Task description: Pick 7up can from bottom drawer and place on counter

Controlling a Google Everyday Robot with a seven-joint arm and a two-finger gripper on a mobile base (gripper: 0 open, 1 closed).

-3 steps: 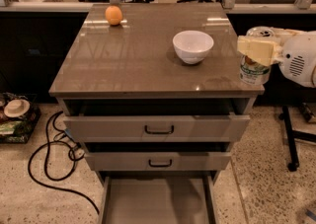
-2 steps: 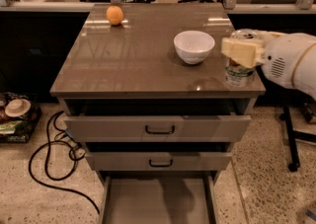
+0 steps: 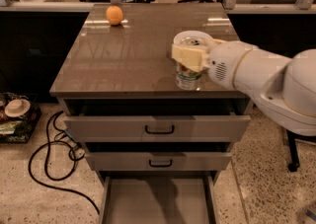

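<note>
**Can at tabletop, release pending**

- Can (image 3: 188,77): taken out of the bottom drawer (image 3: 158,203) and held at the near right of the tabletop (image 3: 123,55). Contact with the surface cannot be told.
- Claw (image 3: 189,58): clamped on the can's upper part.
- Outstanding: setting down, release.
- Bowl (image 3: 190,37): just behind the claw, partly hidden.
- Orange (image 3: 114,15): far left, well apart.
- Upper drawers (image 3: 158,128): partly pulled out.

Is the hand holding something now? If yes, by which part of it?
Yes. The hand, over the front right of the counter, holds the can by its upper part. The can's lower body shows below the hand.
</note>
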